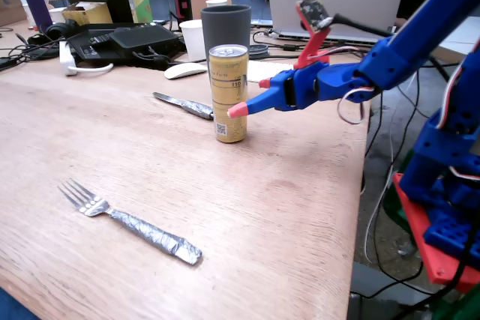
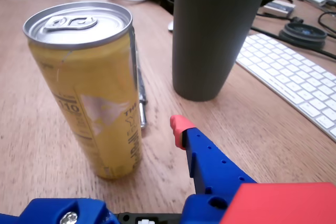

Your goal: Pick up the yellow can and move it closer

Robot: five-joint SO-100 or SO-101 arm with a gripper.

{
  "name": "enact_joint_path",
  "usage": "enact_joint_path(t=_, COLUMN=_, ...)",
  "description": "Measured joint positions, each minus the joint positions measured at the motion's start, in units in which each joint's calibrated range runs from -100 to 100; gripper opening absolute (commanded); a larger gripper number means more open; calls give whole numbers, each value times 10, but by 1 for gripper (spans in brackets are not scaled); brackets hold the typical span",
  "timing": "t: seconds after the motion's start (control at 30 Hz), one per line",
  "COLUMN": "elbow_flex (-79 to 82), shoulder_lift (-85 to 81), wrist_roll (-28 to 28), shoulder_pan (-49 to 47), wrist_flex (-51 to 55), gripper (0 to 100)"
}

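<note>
The yellow can [image 1: 228, 94] stands upright on the wooden table, mid-table in the fixed view, and fills the left of the wrist view [image 2: 86, 87]. My blue gripper [image 1: 250, 96] with red fingertips is open, reaching in from the right at mid-height of the can. One red tip is at or just short of the can's right side; the other is farther back, apart from it. In the wrist view one red-tipped finger [image 2: 181, 129] shows right of the can with a gap between them. Nothing is held.
A tall dark grey cup [image 1: 226, 26] stands just behind the can. A foil-handled knife [image 1: 184, 105] lies to its left, and a foil-handled fork [image 1: 131, 222] lies nearer the front. A white keyboard [image 2: 294, 82], a mouse [image 1: 184, 70] and clutter sit at the back. The table edge [image 1: 358, 207] is at right.
</note>
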Motion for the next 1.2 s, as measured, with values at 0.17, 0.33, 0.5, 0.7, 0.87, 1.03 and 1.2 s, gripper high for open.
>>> enact_joint_path(t=0.17, elbow_flex=-87, shoulder_lift=83, wrist_roll=2, shoulder_pan=1, wrist_flex=0, gripper=74)
enact_joint_path(t=0.33, elbow_flex=-100, shoulder_lift=89, wrist_roll=3, shoulder_pan=1, wrist_flex=0, gripper=74)
enact_joint_path(t=0.5, elbow_flex=-133, shoulder_lift=120, wrist_roll=1, shoulder_pan=-3, wrist_flex=0, gripper=75)
enact_joint_path(t=0.7, elbow_flex=-139, shoulder_lift=153, wrist_roll=1, shoulder_pan=-4, wrist_flex=-65, gripper=74)
enact_joint_path(t=0.87, elbow_flex=-211, shoulder_lift=201, wrist_roll=-2, shoulder_pan=-37, wrist_flex=-70, gripper=67)
enact_joint_path(t=1.03, elbow_flex=-214, shoulder_lift=202, wrist_roll=-2, shoulder_pan=-63, wrist_flex=-70, gripper=43)
enact_joint_path(t=1.2, elbow_flex=-214, shoulder_lift=202, wrist_roll=-1, shoulder_pan=-64, wrist_flex=-70, gripper=33)
